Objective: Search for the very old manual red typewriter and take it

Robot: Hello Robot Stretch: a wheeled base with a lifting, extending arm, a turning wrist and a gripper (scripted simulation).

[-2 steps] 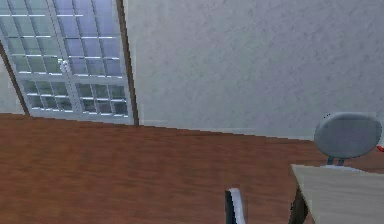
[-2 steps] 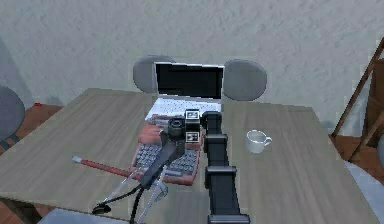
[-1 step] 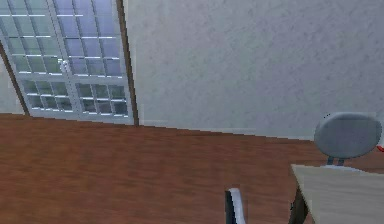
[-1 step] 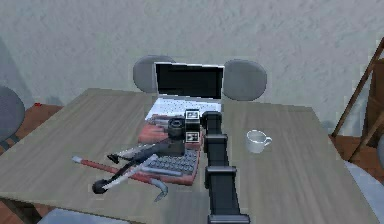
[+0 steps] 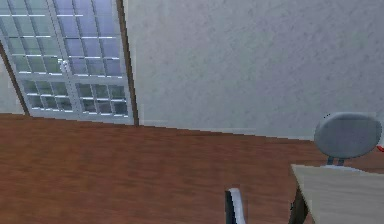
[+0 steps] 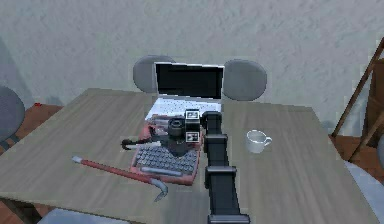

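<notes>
Red typewriter (image 6: 158, 160) w/ grey keys sits mid tabletop (image 6: 290, 172), just beside the open laptop (image 6: 188, 85). Tool (image 6: 158, 141) is right at it; can't tell if it holds anything. White cup (image 6: 258, 140) & red crowbar (image 6: 120, 172) lie near.

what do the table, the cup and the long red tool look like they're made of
Table: pale matte wood, judging by its tan streaked top. Cup: smooth white, probably ceramic, possibly plastic. Long red tool: red shaft with a grey head, likely painted metal, though uncertain.
</notes>
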